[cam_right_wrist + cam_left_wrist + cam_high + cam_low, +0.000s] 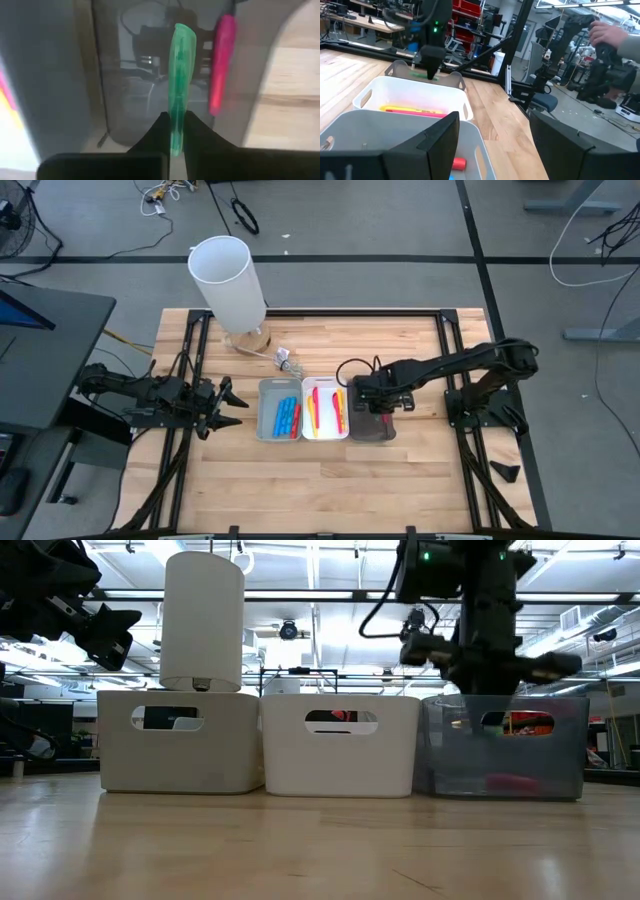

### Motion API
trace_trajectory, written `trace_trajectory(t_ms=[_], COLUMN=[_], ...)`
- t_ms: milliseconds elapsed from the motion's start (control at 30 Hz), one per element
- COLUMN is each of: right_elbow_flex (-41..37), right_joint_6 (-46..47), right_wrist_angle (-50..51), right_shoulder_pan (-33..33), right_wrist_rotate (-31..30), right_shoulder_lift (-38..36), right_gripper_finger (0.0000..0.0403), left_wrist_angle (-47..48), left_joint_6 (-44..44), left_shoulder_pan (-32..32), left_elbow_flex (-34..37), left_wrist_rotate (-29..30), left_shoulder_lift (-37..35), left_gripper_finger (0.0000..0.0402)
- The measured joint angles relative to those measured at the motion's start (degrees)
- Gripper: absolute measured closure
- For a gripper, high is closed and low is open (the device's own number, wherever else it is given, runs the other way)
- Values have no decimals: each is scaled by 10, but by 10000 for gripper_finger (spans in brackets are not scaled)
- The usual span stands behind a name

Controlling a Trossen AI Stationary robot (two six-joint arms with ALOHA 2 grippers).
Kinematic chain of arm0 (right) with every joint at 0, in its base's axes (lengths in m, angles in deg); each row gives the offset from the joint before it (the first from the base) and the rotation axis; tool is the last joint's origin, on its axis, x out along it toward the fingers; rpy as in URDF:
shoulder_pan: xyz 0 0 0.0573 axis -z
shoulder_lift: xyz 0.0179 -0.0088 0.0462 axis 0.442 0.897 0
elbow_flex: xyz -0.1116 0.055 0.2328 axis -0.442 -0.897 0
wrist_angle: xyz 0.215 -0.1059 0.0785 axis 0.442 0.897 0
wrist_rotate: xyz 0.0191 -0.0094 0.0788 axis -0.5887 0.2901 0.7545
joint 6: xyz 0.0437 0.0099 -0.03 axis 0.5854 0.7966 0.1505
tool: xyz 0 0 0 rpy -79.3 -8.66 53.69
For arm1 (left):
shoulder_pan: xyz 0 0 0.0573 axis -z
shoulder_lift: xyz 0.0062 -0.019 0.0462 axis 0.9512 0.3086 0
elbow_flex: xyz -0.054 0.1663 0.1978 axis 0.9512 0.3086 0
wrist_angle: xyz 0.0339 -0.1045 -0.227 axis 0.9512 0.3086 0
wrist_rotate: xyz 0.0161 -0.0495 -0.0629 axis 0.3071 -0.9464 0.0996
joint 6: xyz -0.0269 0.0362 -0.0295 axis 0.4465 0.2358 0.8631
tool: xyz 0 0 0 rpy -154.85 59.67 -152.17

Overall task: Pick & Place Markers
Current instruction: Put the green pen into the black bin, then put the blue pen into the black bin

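The right gripper (172,131) is clenched on a green marker (178,85), which is pinched near one end between the two dark fingers; the rest of its length projects forward past the fingertips. In the right wrist view the marker's long axis runs straight away from the jaws, up the middle of the frame, over the inside of the clear bin (125,110). A pink marker (220,65) lies just beside it to the right, roughly parallel and not touching, inside the same bin.

In the high view the right gripper (378,402) stands right of centre, directly over the clear bin (372,430). Three bins sit side by side at mid-frame: the grey bin (266,412) on the left holding blue markers (286,416) and a red one, the white bin (325,434) in the middle holding yellow markers (312,412) and red ones, and the clear bin on the right. These markers lie lengthwise, pointing up and down the frame.

The left gripper (228,408) waits at the left of the frame, near the grey bin but apart from it, with its jaws released and nothing between them.

A tall white cylinder (228,280) stands on the bench (330,480) at upper left, behind the bins. A small crumpled object (287,360) lies between the cylinder and the bins. In the left wrist view a person's hand (607,34) shows at the upper right, beyond the bench.
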Motion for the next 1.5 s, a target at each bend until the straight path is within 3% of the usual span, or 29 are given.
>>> trace_trajectory(t_ms=[300, 533, 1133, 1333, 1500], right_elbow_flex=[-65, -71, -71, -71, -64], right_joint_6=[0, -16, -10, -81, -211], right_wrist_angle=[-95, -111, -125, -114, -103], right_shoulder_pan=[0, 0, 0, 5, 23], right_wrist_rotate=[19, 27, 27, 27, 35], right_shoulder_lift=[22, 22, -7, -37, -53], right_gripper_finger=[385, 369, 188, 179, 179], left_wrist_angle=[1, 1, 1, 2, 2], left_joint_6=[0, 0, 0, 0, 0], left_shoulder_pan=[0, 0, 0, 0, 0], left_elbow_flex=[0, 0, 0, 0, 0], left_wrist_rotate=[0, 0, 0, 0, 0], left_shoulder_lift=[0, 0, 0, 0, 0], left_gripper_finger=[154, 154, 154, 154, 154])
